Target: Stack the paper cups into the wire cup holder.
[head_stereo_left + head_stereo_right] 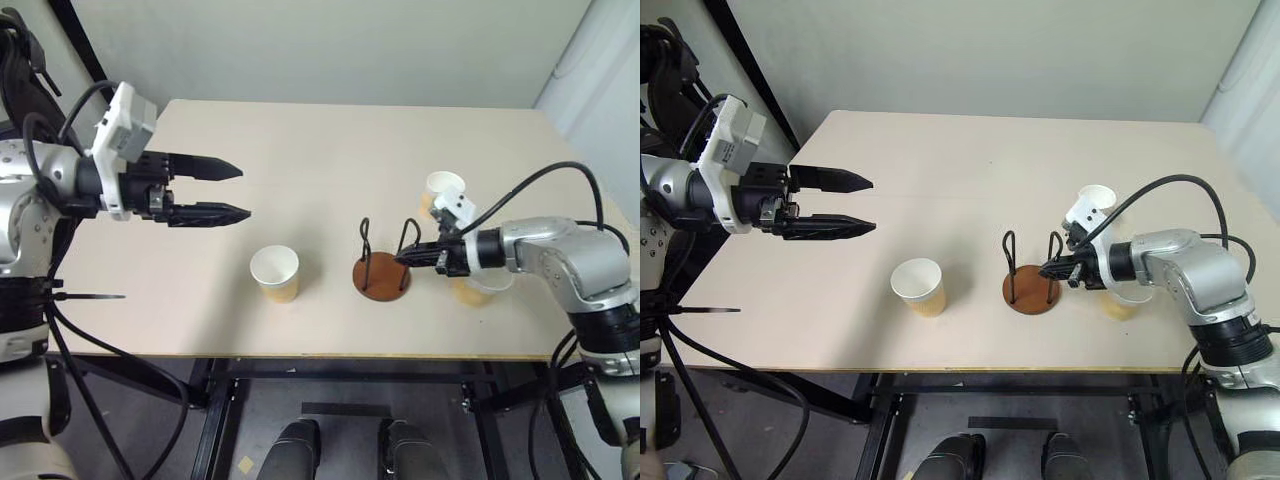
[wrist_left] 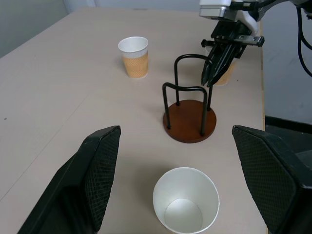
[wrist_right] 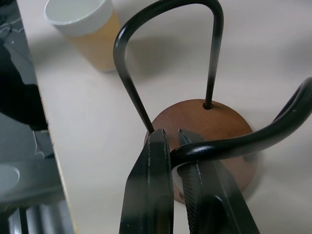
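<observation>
The wire cup holder [image 1: 381, 280] stands upright on the table, a brown disc with two black wire loops. My right gripper [image 1: 403, 258] reaches in from the right, its fingers [image 3: 151, 165] shut on the top of the nearer loop [image 3: 253, 139]. One paper cup [image 1: 275, 273] stands upright to the left of the holder. A second paper cup [image 1: 445, 188] stands behind my right wrist. A third paper cup [image 1: 480, 292] is partly hidden under my right forearm. My left gripper [image 1: 245, 192] hangs open and empty above the table's left part, well away from the cups.
The beige table [image 1: 300, 140] has its front edge just below the holder and the cups. A cable loops over my right arm [image 1: 560, 250]. A grey wall rises behind the table's far edge.
</observation>
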You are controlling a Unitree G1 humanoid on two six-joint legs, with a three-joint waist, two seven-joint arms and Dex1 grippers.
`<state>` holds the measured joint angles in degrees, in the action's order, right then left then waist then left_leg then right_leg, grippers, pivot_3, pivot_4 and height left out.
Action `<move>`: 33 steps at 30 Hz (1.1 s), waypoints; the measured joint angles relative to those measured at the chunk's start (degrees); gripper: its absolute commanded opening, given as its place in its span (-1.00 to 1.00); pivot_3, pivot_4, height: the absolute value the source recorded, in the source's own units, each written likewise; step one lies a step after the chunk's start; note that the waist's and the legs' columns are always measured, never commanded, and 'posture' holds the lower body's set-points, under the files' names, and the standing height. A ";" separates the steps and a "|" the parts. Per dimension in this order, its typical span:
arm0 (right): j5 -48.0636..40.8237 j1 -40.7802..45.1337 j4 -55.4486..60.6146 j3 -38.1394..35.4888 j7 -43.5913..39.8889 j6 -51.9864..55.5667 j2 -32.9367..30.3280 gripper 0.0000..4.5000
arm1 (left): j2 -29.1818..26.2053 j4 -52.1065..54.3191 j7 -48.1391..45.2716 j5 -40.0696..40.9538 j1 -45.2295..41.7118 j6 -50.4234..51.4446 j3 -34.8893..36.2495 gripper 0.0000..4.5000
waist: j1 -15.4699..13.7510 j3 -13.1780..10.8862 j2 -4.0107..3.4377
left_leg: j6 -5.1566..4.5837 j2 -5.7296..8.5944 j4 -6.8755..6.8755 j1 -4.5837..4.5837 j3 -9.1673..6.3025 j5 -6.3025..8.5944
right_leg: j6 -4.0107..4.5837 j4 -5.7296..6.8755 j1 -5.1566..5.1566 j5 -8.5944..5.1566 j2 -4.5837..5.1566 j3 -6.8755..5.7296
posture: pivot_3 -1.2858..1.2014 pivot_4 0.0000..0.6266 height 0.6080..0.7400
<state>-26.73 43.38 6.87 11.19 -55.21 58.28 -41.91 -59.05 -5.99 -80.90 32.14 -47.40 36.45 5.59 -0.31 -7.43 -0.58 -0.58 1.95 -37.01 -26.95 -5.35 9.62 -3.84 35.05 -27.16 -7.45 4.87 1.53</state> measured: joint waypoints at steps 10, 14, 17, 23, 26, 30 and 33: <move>4.06 3.44 -7.54 2.70 -0.35 -6.47 3.22 -0.99 | -0.43 -0.30 -0.02 -0.14 -0.01 -0.10 -0.01 0.74 | 0.00 0.00 0.00 | 0.05 0.00 0.00 -0.01 -0.01 0.03 | 0.09 0.00 -0.06 0.05 0.00 0.00 | 0.03 -0.52 1.00; 6.27 5.85 -13.41 3.80 -2.39 -10.75 3.56 -0.99 | -0.53 -0.34 0.00 -0.17 -0.01 -0.11 -0.01 0.74 | -0.02 0.00 0.00 | 0.08 -0.01 0.00 -0.01 -0.01 0.02 | 0.16 0.02 -0.07 0.09 0.00 -0.01 | 0.03 -0.52 1.00; 8.11 7.79 -17.29 4.84 -4.27 -13.67 3.67 -0.99 | -0.69 -0.37 0.00 -0.20 -0.01 -0.13 -0.01 0.74 | 0.01 0.00 0.00 | 0.19 -0.01 0.00 -0.01 -0.01 0.07 | 0.23 0.00 -0.09 0.13 0.00 -0.01 | 0.03 -0.52 1.00; 11.80 10.00 -21.96 6.77 -7.95 -17.88 3.64 -0.61 | -0.91 -0.35 0.06 -0.18 0.00 -0.14 0.00 0.74 | -0.02 0.00 0.00 | 0.25 -0.02 0.00 0.00 -0.02 0.10 | 0.27 -0.01 -0.07 0.13 0.00 -0.02 | 0.03 -0.52 1.00; 13.69 10.07 -24.82 7.94 -8.81 -18.03 3.76 -0.18 | -1.05 -0.35 0.09 -0.17 0.05 -0.14 0.01 0.74 | -0.01 -0.01 -0.01 | 0.26 -0.02 0.00 -0.08 -0.01 0.10 | 0.31 0.00 -0.17 0.14 0.01 -0.01 | 0.03 -0.52 1.00; 15.35 10.15 -25.43 7.99 -9.91 -18.78 3.75 0.45 | -1.04 -0.34 0.19 -0.17 0.05 -0.14 0.00 0.74 | 0.06 0.00 -0.01 | 0.25 -0.04 0.02 -0.06 -0.01 0.10 | 0.33 0.00 -0.21 0.13 0.01 -0.03 | 0.03 -0.52 1.00; 15.86 10.23 -25.52 7.97 -10.66 -18.81 3.15 0.59 | -1.03 -0.35 0.21 -0.17 0.05 -0.14 0.00 0.74 | 0.07 -0.01 -0.01 | 0.24 -0.04 0.03 -0.08 -0.01 0.10 | 0.35 -0.01 -0.22 0.12 0.01 -0.03 | 0.03 -0.52 1.00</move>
<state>-10.86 53.61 -18.65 19.16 -65.86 39.47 -38.75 -60.09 -6.33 -80.68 31.97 -47.35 36.31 5.60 -0.24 -7.44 -0.59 -0.33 1.90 -36.99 -27.03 -5.36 9.72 -3.50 35.04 -27.38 -7.33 4.87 1.49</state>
